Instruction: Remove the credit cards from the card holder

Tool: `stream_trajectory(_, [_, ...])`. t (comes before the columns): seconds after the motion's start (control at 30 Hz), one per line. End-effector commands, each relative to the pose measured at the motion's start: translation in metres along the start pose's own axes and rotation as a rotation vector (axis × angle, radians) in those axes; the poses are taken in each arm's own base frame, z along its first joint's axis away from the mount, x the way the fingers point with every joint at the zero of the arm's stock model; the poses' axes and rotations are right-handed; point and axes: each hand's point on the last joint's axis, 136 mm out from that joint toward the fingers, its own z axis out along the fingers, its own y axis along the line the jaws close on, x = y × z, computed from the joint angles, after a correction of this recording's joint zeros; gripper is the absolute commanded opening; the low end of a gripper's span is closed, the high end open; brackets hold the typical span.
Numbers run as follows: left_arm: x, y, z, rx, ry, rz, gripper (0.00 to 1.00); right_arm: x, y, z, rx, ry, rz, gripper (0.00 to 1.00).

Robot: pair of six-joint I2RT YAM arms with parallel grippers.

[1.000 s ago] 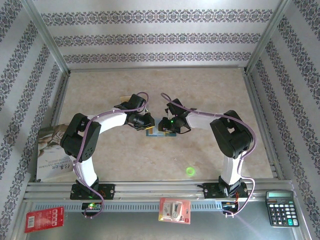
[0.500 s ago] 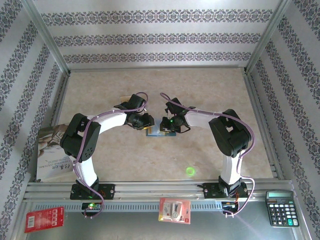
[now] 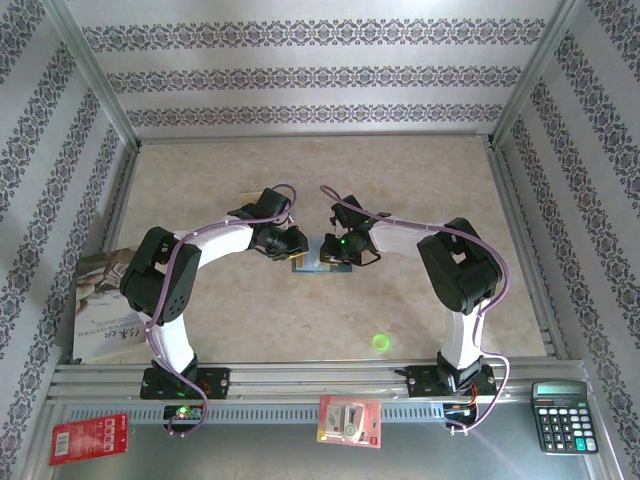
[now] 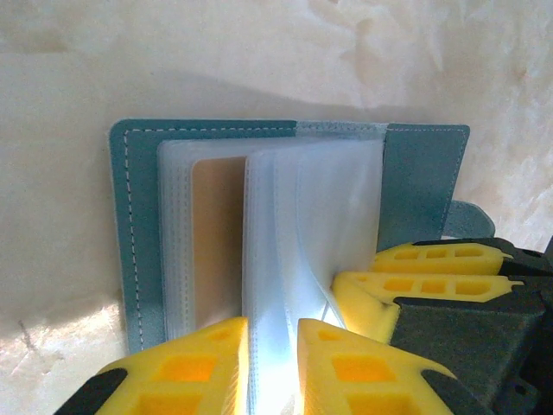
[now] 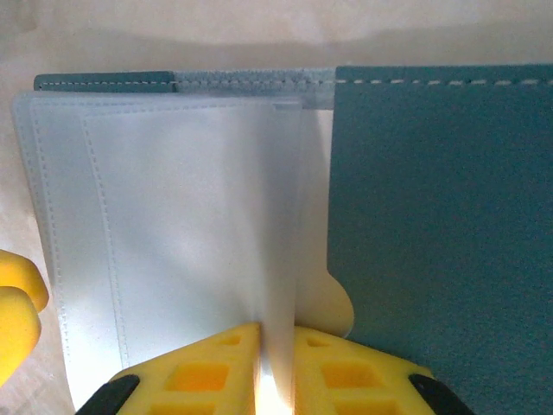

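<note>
On the metal strip at the near edge lie a red packet (image 3: 88, 437), a red-and-white packet (image 3: 349, 420) and a black calculator (image 3: 564, 415). Just beyond them the two arm bases are bolted to the rail. A book (image 3: 105, 305) lies at the left edge of the table (image 3: 250, 330), beside the left arm, and a small green spot of light (image 3: 380, 342) shows on the bare top between the arms. Both arms bend inward, so the left gripper (image 3: 298, 250) and right gripper (image 3: 330, 252) meet near the table's middle over the card holder (image 3: 308, 267). The holder lies open and flat on the table. In the left wrist view, the left gripper (image 4: 272, 346) has its yellow jaws drawn narrow above a clear sleeve leaf of the card holder (image 4: 138, 225). A tan credit card (image 4: 216, 242) sits inside the sleeve just left of that leaf. The right gripper's fingers (image 4: 432, 268) press in from the right, on a clear leaf. In the right wrist view, the right gripper (image 5: 276, 367) is pinched thin on one clear leaf of the card holder (image 5: 432, 216), with a left finger (image 5: 17, 303) at the frame's left edge. Patterned walls (image 3: 320, 75) enclose the far side.
</note>
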Motion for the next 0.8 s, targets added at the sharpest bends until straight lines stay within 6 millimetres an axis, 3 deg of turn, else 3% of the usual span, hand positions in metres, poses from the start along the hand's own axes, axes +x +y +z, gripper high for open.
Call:
stream_trajectory(0.0, [0.005, -0.005, -0.001, 0.008, 0.026, 0.009, 0.22, 0.011, -0.035, 0.019, 0.108, 0.037, 0.038, 0.17])
stream_trajectory(0.53, [0.01, -0.028, 0.012, 0.11, 0.088, 0.029, 0.19, 0.01, -0.03, 0.016, 0.065, 0.032, 0.044, 0.17])
stream_trajectory(0.77, [0.008, -0.034, 0.011, 0.121, 0.078, 0.032, 0.1, -0.008, -0.003, -0.015, -0.074, -0.049, 0.042, 0.19])
